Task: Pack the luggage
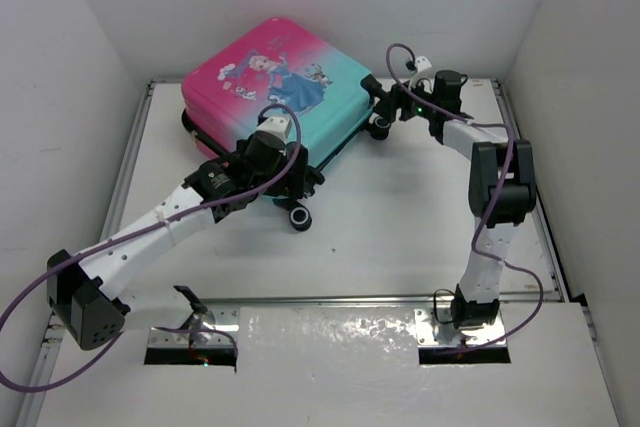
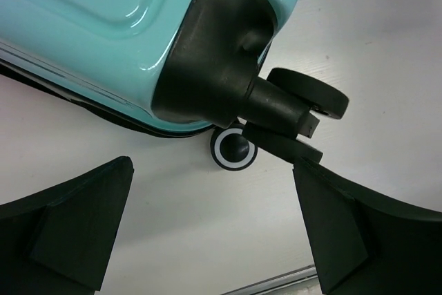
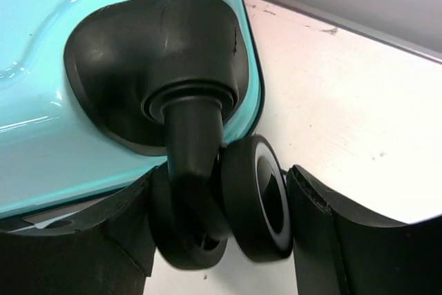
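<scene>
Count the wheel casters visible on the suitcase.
2. The near caster sits at the luggage corner by the left gripper; the far caster stands between the jaws of the right gripper. More may be hidden underneath.

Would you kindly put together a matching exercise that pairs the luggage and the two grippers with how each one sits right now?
Things:
1. luggage
2. left gripper
3. right gripper

States:
A. wide open, with nothing in its gap
B. straddling a black caster wheel
C. lying flat, princess print facing up

Pairs: 1-C, 2-A, 3-B
</scene>
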Motion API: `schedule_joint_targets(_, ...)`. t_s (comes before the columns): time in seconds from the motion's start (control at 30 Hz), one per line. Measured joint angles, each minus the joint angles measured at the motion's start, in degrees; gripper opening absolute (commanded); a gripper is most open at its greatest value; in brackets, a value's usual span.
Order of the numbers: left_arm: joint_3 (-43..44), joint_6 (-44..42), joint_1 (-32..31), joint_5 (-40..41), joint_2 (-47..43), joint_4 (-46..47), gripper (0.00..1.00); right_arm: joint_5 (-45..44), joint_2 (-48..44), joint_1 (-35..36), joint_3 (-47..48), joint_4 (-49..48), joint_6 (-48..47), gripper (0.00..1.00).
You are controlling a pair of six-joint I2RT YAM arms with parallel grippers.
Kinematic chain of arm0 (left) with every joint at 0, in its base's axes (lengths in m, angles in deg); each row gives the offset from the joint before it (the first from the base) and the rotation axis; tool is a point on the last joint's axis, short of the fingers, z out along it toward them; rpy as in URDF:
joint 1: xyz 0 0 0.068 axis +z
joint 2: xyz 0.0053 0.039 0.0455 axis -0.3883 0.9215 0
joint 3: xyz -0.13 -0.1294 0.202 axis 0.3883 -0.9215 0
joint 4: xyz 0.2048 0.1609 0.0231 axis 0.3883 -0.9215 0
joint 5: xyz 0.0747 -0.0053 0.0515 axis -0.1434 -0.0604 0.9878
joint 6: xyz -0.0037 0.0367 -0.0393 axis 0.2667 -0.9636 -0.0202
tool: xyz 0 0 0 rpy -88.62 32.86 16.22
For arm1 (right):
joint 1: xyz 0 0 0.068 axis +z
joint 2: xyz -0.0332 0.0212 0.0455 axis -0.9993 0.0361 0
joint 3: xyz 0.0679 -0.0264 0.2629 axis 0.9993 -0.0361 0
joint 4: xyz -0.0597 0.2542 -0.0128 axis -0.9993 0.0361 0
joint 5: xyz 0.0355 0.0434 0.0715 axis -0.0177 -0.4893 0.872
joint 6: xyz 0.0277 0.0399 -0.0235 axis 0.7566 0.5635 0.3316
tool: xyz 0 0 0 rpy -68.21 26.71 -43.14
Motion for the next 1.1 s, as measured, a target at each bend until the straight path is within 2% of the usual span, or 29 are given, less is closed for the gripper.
schedule_joint_targets(0.13,-0.94,0.00,0.02,0.26,0.00,0.04,1.00,-3.58,-3.76,0.63,-4.94,-5.68,4.26,0.00)
schedule_joint_targets(0.27,-1.36,0.00,0.02,0.26,-0.61,0.70,1.00,-4.66,-5.68,1.84,-3.76,-8.22,6.32,0.00)
schedule_joint_targets(0.37,-2.21,0.00,0.02,0.24,-1.95,1.31,1.00,-4.63,-5.88,3.48,-0.44,-10.25,6.84,0.00)
schedule_joint_targets(0.53,-2.95,0.00,0.02,0.17,-3.61,1.77,1.00,-3.58,-2.89,8.02,13.49,-8.44,4.55,0.00)
schedule_joint_targets(0.6,-2.95,-0.07,0.02,0.15,-3.72,1.97,1.00,-3.82,-1.46,9.29,15.34,-9.49,4.24,0.00)
schedule_joint_targets(0.63,-2.95,-0.17,0.02,0.15,-3.72,2.03,1.00,-4.02,-1.29,9.57,14.25,-9.99,4.24,0.05)
schedule_joint_targets(0.67,-2.95,-0.22,0.02,0.15,-3.72,2.05,1.00,-4.52,-1.22,9.64,11.87,-10.60,4.33,0.37)
schedule_joint_targets(0.73,-2.97,-0.22,0.02,0.26,-3.72,2.05,1.00,-5.35,-1.25,9.38,7.74,-10.71,4.57,0.45)
schedule_joint_targets(0.77,-2.97,-0.20,0.02,0.35,-3.72,2.05,1.00,-5.77,-1.29,9.14,5.20,-12.59,5.35,0.58)
schedule_joint_targets(0.8,-2.99,-0.15,0.02,0.44,-3.72,2.05,1.00,-6.51,-2.67,8.96,2.62,-14.93,6.21,0.63)
schedule_joint_targets(0.87,-3.06,0.31,0.04,0.70,-3.67,2.19,1.00,-8.11,-8.33,8.63,-4.57,-15.61,6.58,0.71)
schedule_joint_targets(0.9,-3.06,1.01,0.04,1.07,-3.52,2.23,1.00,-9.33,-13.09,8.55,-10.45,-16.11,6.64,0.83)
schedule_joint_targets(1.0,-2.40,4.50,0.28,2.62,-1.99,1.60,1.00,-14.78,-25.38,9.88,-22.36,-14.08,6.36,0.87)
schedule_joint_targets(1.1,-1.22,9.49,0.26,4.15,0.07,1.14,1.00,-20.11,-34.10,13.14,-28.85,-12.55,6.34,0.89)
